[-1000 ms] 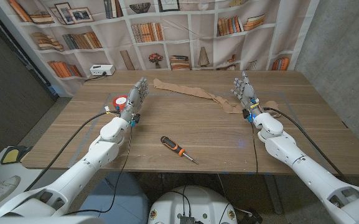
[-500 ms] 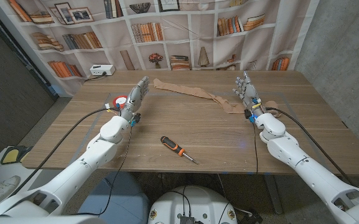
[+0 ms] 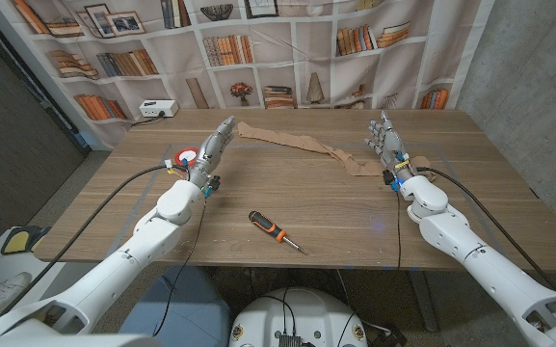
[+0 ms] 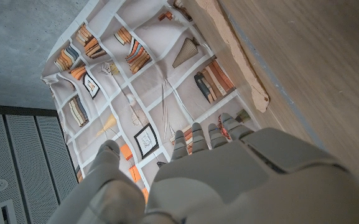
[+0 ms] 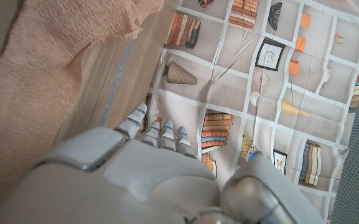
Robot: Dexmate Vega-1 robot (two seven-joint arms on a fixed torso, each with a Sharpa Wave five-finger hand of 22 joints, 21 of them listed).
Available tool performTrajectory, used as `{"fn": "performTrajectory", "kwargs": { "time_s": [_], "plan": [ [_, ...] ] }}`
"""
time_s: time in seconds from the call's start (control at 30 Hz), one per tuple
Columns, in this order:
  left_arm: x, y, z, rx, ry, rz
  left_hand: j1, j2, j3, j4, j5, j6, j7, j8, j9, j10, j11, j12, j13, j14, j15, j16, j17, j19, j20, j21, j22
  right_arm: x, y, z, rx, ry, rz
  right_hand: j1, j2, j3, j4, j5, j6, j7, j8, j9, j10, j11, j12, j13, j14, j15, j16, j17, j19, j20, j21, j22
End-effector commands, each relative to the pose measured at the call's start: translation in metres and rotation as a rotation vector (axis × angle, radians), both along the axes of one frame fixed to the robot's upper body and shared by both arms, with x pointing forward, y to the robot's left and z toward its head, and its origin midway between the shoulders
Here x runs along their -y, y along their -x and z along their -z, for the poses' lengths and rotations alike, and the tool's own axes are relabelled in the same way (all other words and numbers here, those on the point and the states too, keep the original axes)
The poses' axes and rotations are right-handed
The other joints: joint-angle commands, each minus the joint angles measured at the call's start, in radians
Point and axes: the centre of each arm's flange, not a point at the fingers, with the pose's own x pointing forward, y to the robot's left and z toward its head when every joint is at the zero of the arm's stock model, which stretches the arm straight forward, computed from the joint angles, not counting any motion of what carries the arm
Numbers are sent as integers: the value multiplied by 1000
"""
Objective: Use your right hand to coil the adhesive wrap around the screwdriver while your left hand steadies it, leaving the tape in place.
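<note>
A screwdriver with a black and orange handle lies near the table's front edge, midway between the arms. A long tan strip of adhesive wrap stretches across the far middle of the table; its end lies close beside my right hand. My left hand stands at the far left, fingers extended and apart, holding nothing. At the far right my right hand is held level with fingers spread, empty too. Both hands are well away from the screwdriver.
A red and white tape roll sits just left of my left hand. A white box stands at the table's far left corner. A bookshelf-print curtain hangs behind the table. Cables trail along both arms.
My left hand has tilted a little toward the table's middle. My right hand has drifted slightly right. The screwdriver and the wrap have not moved.
</note>
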Motion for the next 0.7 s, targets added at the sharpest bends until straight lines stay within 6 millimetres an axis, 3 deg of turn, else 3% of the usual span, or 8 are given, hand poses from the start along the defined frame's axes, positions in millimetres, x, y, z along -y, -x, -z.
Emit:
{"fn": "performTrajectory", "kwargs": {
  "time_s": [0.03, 0.27, 0.7],
  "plan": [
    [1, 8, -5, 39, -31, -30, 13, 0, -1, -6, 2, 7, -3, 4, 5, 4, -5, 3, 3, 3, 0, 1, 3, 9, 4, 9, 4, -5, 4, 6, -12, 14, -19, 14, 1, 3, -6, -3, -5, 9, 0, 3, -5, 7, -1, 4, -6, 8, 0, 3, -5, -4, -3, 4],
    [0, 7, -2, 38, -30, -34, 16, -1, 0, -9, 2, 13, -3, 5, 5, 5, -4, 2, 3, 4, 0, 0, 3, 12, 4, 9, 3, -9, 8, 12, -20, -12, -13, 20, 2, 5, -10, -4, -5, 9, 0, 3, -6, 5, -2, 4, -8, 7, -1, 3, -8, -3, -4, 4],
    [-2, 14, -1, 65, -105, -73, 21, -1, 1, -15, 2, 20, -3, 5, 5, 12, -6, 2, 3, 5, -4, -1, 3, 13, 3, 7, 3, -15, 5, 3, 8, 14, -14, 28, 4, 7, -17, -7, -5, 8, 0, 3, -5, 7, -2, 5, -10, 3, -2, 2, -10, -2, -4, 4]
  ]
}}
